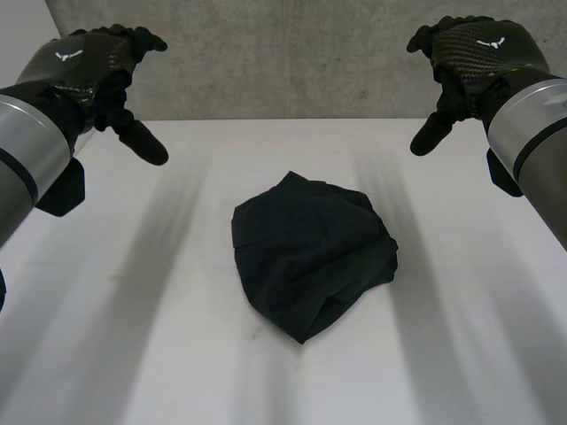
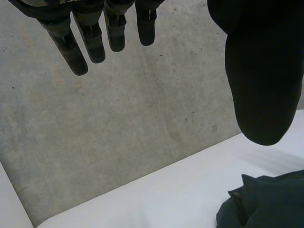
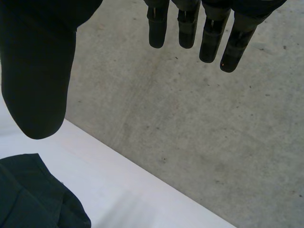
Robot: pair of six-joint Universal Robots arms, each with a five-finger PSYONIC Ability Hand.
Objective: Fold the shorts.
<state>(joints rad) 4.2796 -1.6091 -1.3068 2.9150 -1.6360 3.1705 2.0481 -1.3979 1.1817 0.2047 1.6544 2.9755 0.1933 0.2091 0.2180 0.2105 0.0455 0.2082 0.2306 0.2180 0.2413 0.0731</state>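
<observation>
Hands hover, fingers straight and empty — left hand (image 1: 89,62), right hand (image 1: 483,53) — while dark shorts (image 1: 306,252) lie crumpled on the white surface (image 1: 133,354) between them.

white table (image 1: 177,354), grey concrete wall (image 1: 292,62) behind.

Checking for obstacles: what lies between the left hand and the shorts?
Only bare table lies between the left hand and the shorts in the head view.

Head camera looks down from behind the arms; both wrist cameras face the wall (image 2: 118,133) beyond their fingertips (image 2: 76,64), all sharing the shorts (image 1: 310,252)
</observation>
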